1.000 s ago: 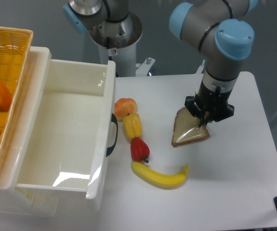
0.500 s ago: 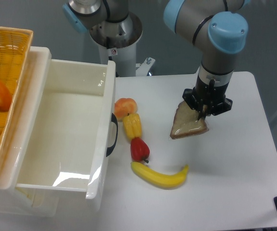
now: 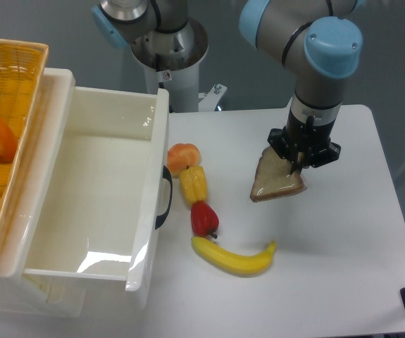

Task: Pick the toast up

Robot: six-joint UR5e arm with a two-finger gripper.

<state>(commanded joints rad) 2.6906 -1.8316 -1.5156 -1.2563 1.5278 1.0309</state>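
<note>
The end effector [image 3: 299, 163] hides the toast's [image 3: 275, 184] top corner, pinching it; the slice is grey-brown, dark-crusted, tilted above the white bench [image 3: 343, 246].

No words, brands or numbers can be read anywhere in view. The only sign-like marks are a small round red and white sticker [image 3: 166, 74] on the front of the robot's base column [image 3: 168, 56] at the far side of the table, too small to make out, and a few tiny dark marks [image 3: 146, 121] on the inner far wall of the white bin [image 3: 89, 204] at the left, also illegible.
</note>
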